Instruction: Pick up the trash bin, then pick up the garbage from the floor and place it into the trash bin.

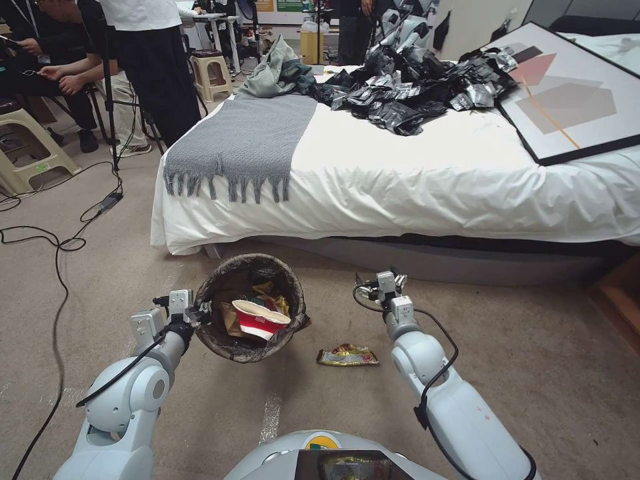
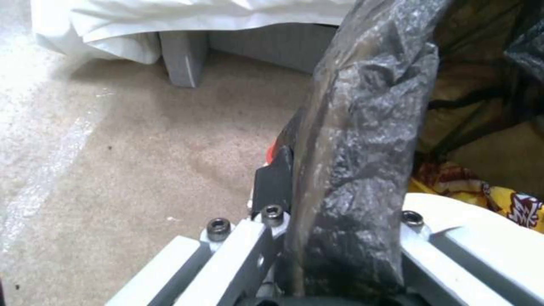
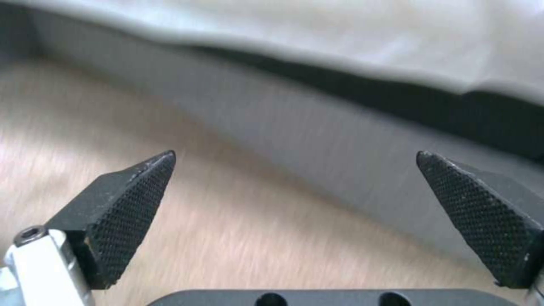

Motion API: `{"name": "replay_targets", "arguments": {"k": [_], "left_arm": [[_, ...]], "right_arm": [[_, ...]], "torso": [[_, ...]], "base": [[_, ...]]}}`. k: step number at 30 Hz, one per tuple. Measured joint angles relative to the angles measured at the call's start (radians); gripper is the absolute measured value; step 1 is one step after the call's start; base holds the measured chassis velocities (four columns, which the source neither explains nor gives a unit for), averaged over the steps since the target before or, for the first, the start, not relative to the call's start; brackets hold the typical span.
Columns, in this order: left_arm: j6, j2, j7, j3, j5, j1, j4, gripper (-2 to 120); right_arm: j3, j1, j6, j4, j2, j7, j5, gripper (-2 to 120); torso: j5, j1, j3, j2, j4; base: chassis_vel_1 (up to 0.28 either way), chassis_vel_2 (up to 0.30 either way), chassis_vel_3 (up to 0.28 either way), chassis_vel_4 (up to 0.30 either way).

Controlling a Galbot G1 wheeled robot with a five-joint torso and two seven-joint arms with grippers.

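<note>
Head view high, facing bed (image 1: 400, 180), wrist views low, close, sharing carpet (image 1: 547, 353) and bed base

White-sheeted bed (image 1: 413, 180) stands on beige carpet (image 1: 553, 360).

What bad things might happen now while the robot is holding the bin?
The left hand pinches only the liner-covered rim of the trash bin, and the bin tilts, so the red-and-white cup near its mouth might tumble out. The thin bag could slip or tear in that pinch, dropping the bin. The right hand hangs open, beyond the snack wrapper on the floor, close to the bed base, so reaching might bump it.
</note>
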Motion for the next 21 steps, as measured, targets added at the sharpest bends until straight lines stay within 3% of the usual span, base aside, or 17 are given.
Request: {"name": "replay_targets", "arguments": {"k": [2,3,6,14,21], "left_arm": [[0.0,-0.002,0.001,0.001,0.002,0.002,0.0,0],[0.0,-0.002,0.001,0.001,0.002,0.002,0.0,0],[0.0,-0.003,0.003,-0.002,0.005,0.006,-0.001,0],[0.0,-0.005,0.005,-0.007,0.006,0.01,-0.003,0],[0.0,-0.003,0.007,-0.004,0.012,0.007,0.005,0]], "right_arm": [[-0.053,0.053,-0.104,-0.027,-0.054,0.007,0.104,100],[-0.053,0.053,-0.104,-0.027,-0.054,0.007,0.104,100],[-0.131,0.143,-0.278,-0.108,-0.101,0.021,0.281,100],[-0.194,0.209,-0.343,-0.271,-0.083,0.006,0.351,100],[-0.202,0.191,-0.341,-0.301,-0.075,-0.004,0.344,100]], "torso": [[0.0,0.0,0.0,0.0,0.0],[0.0,0.0,0.0,0.0,0.0],[0.0,0.0,0.0,0.0,0.0002],[0.0,0.0,0.0,0.0,0.0002],[-0.0001,0.0,0.0,0.0,0.0002]], "base": [[0.0,0.0,0.0,0.0],[0.0,0.0,0.0,0.0],[0.0,0.0,0.0,0.0],[0.0,0.0,0.0,0.0],[0.0,0.0,0.0,0.0]]}}
